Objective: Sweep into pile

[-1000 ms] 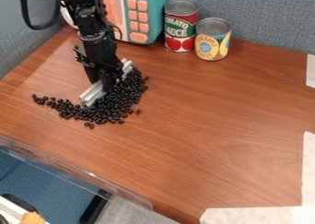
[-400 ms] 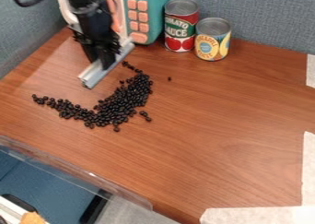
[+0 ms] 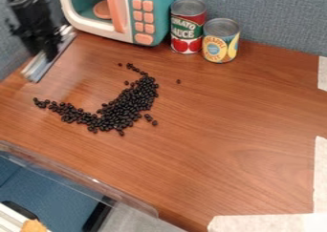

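Gripper (image 3: 49,56) and silvery bar (image 3: 39,67) have moved away from the black beans (image 3: 131,102) on the tabletop (image 3: 220,131); the jaws pinch the bar.

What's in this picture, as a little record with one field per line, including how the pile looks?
Arm: gripper at upper left, a pale bar at its lower end
Material: small black beans
Pile shape: curved band, thickest toward its lower right, thin toward both ends
Stray: one bean apart, to the right
Surface: wood-grain table
Behind: teal and white toy microwave, two cans beside it
Status: spread out, not compact
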`<state>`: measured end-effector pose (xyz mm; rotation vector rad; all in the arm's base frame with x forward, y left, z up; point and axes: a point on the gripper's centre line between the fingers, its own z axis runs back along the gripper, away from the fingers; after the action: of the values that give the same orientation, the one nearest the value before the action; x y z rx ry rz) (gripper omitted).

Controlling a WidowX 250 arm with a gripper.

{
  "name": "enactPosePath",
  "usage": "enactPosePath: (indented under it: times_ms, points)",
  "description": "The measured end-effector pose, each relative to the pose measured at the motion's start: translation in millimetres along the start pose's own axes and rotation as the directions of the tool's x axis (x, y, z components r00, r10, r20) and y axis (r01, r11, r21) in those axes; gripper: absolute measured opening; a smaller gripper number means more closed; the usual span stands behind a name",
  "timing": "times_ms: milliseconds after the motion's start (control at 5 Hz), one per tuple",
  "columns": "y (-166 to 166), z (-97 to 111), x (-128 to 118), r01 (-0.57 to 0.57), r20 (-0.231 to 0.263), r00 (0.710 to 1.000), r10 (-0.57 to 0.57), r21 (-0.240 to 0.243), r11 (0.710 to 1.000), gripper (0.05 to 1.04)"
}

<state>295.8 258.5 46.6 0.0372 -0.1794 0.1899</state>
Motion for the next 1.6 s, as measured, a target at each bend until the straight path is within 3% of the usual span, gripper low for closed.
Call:
enactPosePath:
  times_ms: [200,400,600,1200,1600]
  points:
    - [45,-16,-23,-0.062,-0.04,0.997,0.064,0.051,0.997,0.361]
    - [57,-34,-50,-0.112,-0.077,0.99,0.119,0.081,0.99,0.361]
    - [50,-39,-61,-0.135,-0.084,0.986,0.144,0.108,0.985,0.361]
    - [-66,-25,-88,-0.22,-0.162,0.962,0.221,0.022,0.975,0.361]
    - [-129,-31,-73,-0.295,-0.167,0.939,0.302,0.063,0.953,0.361]
